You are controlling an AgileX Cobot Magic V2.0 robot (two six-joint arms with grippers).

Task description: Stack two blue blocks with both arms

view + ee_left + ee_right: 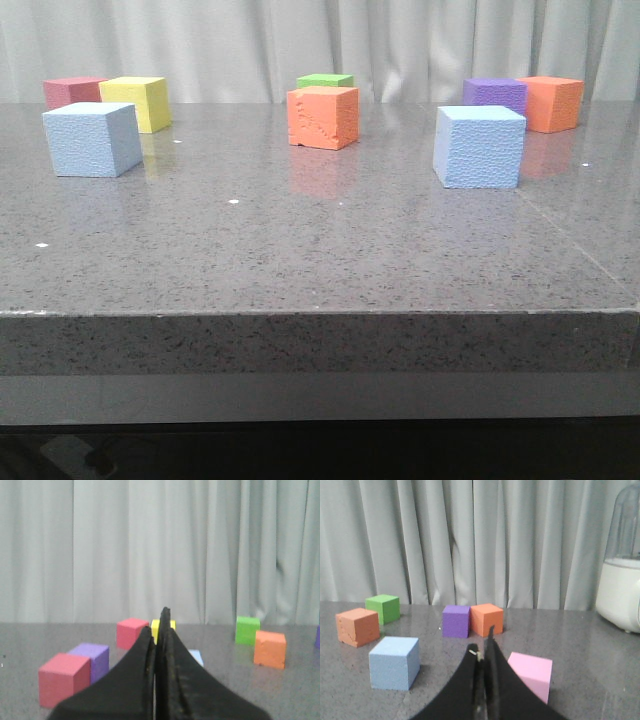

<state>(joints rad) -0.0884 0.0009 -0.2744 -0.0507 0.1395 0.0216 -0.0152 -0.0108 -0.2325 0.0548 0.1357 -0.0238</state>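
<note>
Grey table (320, 260) — two unmarked blue blocks (92, 139) (479, 146) apart.

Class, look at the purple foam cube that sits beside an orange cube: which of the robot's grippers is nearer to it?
Right. The right gripper points at the purple foam cube just ahead; the left gripper sees only that cube's edge far off to the side.

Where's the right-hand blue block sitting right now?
In the front view, the right blue block sits on the table's right side, in front of the purple cube and orange cube.
</note>
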